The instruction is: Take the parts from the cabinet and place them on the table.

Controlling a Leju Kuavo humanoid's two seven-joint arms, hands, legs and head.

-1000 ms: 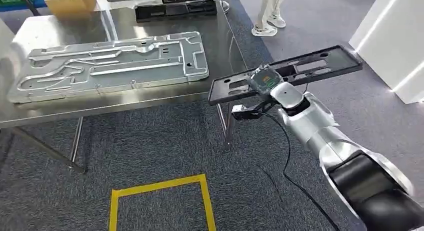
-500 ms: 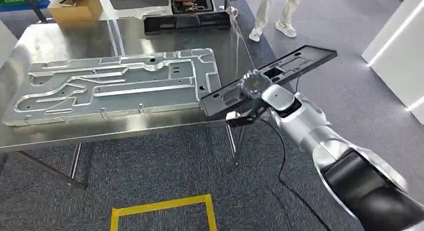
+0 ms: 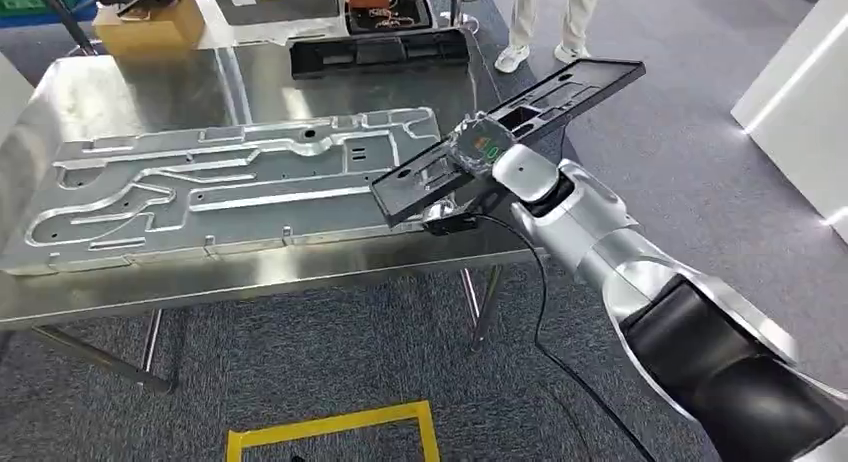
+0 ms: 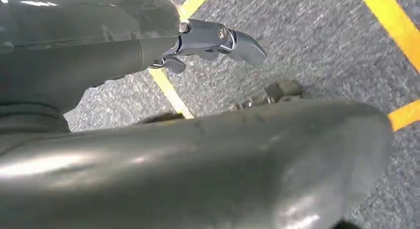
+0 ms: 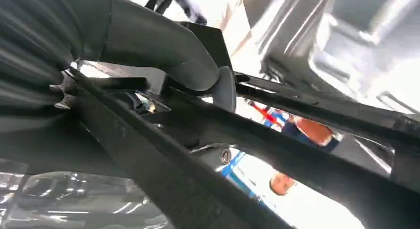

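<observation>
My right hand (image 3: 480,152) grips a long black plastic part (image 3: 580,82) near its middle. The part is tilted, its near end over the right end of the steel table (image 3: 300,267) and the edge of a large aluminium plate (image 3: 230,182) lying there. Its far end reaches out past the table's right side. From the right wrist, the thumb (image 5: 163,45) presses on the ribbed black part (image 5: 297,154). A second black part (image 3: 380,52) lies at the table's far edge. My left hand (image 4: 218,38) hangs over the carpet with its fingers extended and nothing in them.
A cardboard box (image 3: 150,22) stands at the table's far left. A person's legs (image 3: 545,22) are beyond the far right corner. A white cabinet (image 3: 800,72) stands at the right. Yellow tape (image 3: 330,427) marks a square on the carpet in front of the table.
My right hand has carried the black part leftward, from beside the table to over its right end. The view has also shifted, so the table looks closer.
</observation>
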